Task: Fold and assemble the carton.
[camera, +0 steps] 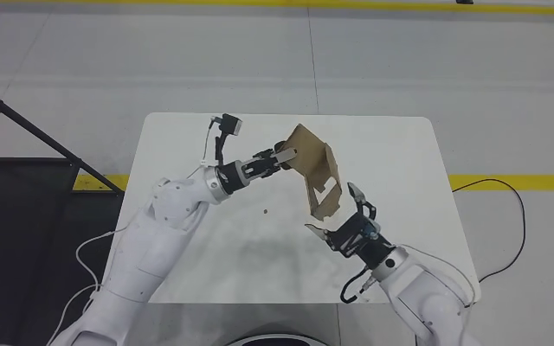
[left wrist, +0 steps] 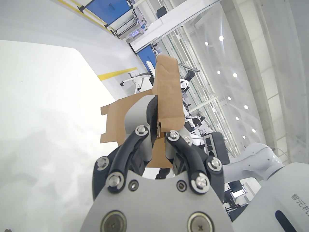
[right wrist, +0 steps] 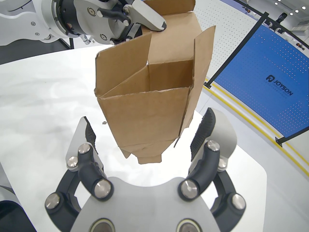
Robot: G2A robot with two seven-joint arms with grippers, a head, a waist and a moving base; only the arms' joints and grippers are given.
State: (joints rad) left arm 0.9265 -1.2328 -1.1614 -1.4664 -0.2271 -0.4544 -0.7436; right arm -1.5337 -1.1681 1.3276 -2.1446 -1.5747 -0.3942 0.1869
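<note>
up close at left, left tool (left wrist: 157,119) pinching a top flap of the brown carton (camera: 313,173). held tilted above the white bench (camera: 216,259), half squared, lower flaps loose. at right, right tool (right wrist: 148,121) spread wide, gripping nothing, near that lower end. likely best: keep the left pinch firm, close on one loose flap near its crease, fold inward without crushing the walls. seen from the right wrist: open interior and a diagonal crease across one wall. seen from above instead: both arms' positions, carton slanting between the two tools.
</note>
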